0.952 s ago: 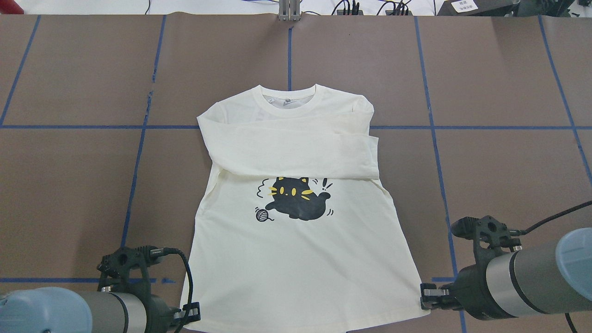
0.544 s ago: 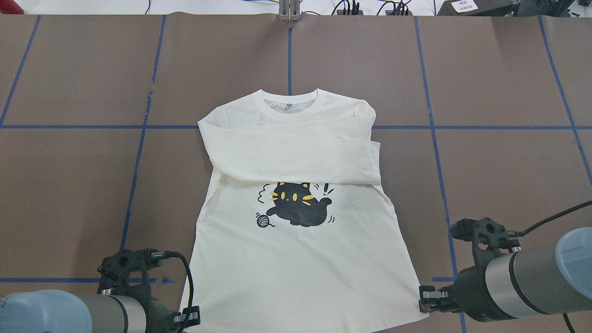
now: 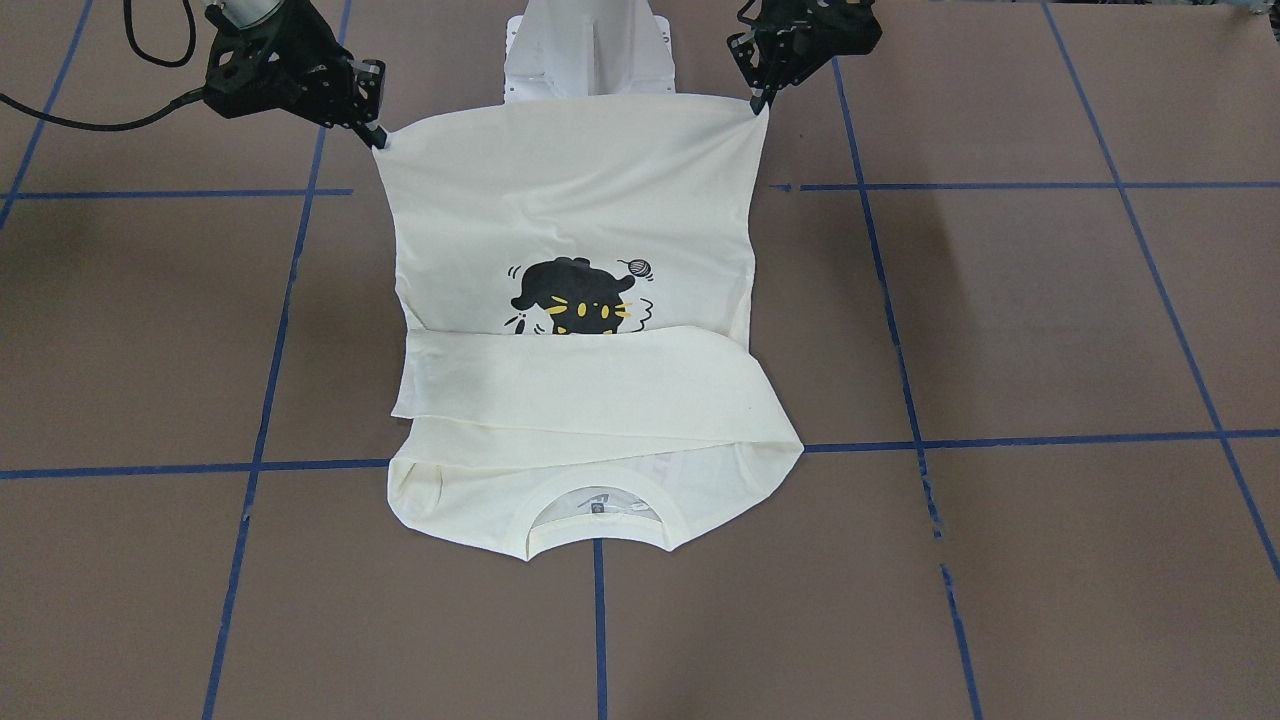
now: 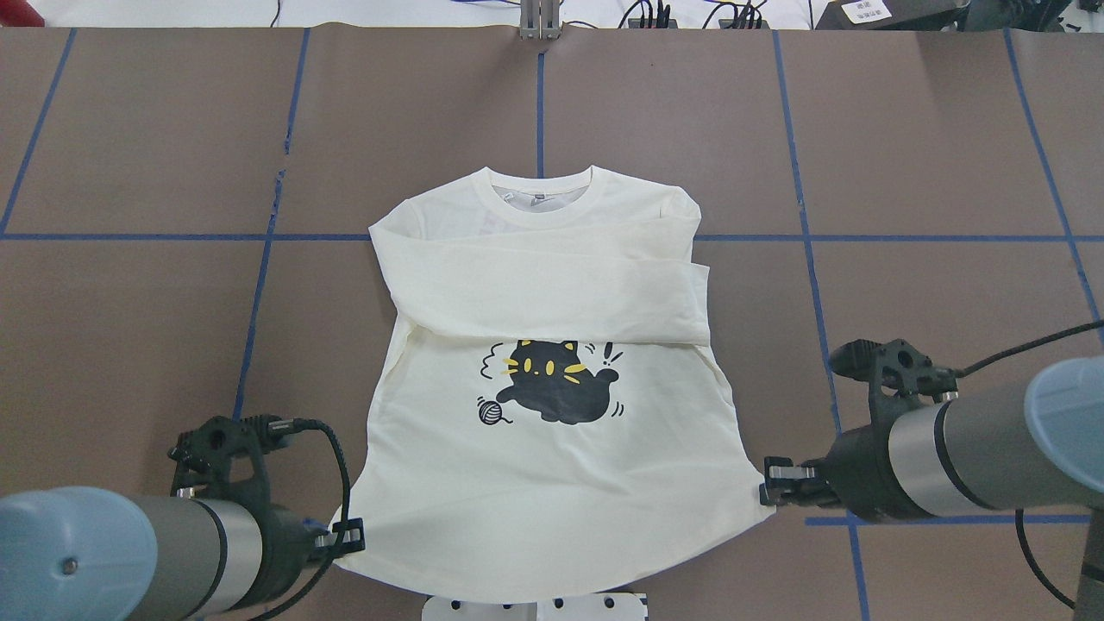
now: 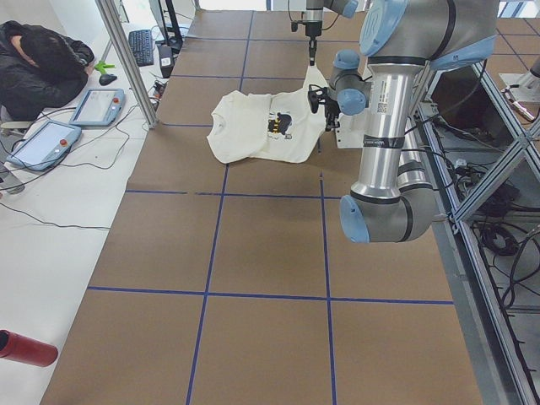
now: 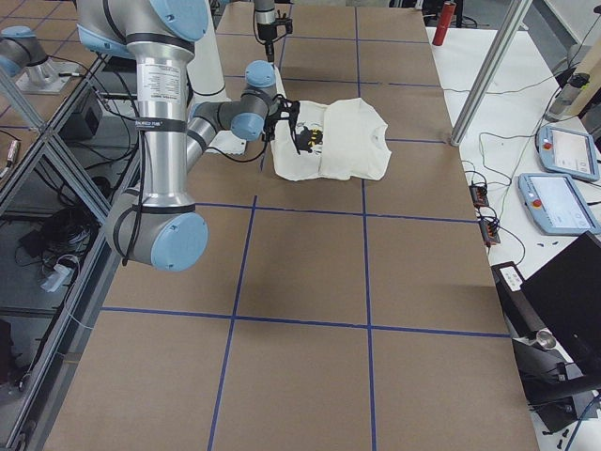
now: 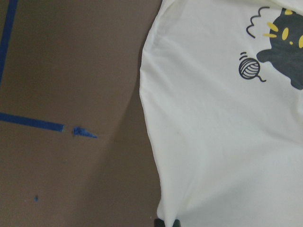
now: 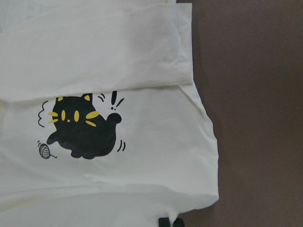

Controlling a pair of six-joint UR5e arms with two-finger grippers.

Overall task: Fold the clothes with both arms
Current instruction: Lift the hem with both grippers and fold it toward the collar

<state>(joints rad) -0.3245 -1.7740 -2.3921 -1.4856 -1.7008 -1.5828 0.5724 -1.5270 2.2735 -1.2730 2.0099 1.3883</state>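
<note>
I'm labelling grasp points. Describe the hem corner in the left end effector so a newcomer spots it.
On the brown table a cream shirt lies, hem toward the robot. The corner is the hem's end on the robot's left, pinched by the left end effector. Unlike the corner in the right end effector, it is on the cat print's yarn ball side.

Left tool (image 4: 352, 536) and right tool (image 4: 765, 483), both pinched closed, point inward toward each other.

Black exclamation mark (image 8: 115, 100), beside cat print (image 8: 81, 131), on T-shirt (image 8: 156, 182)
</note>
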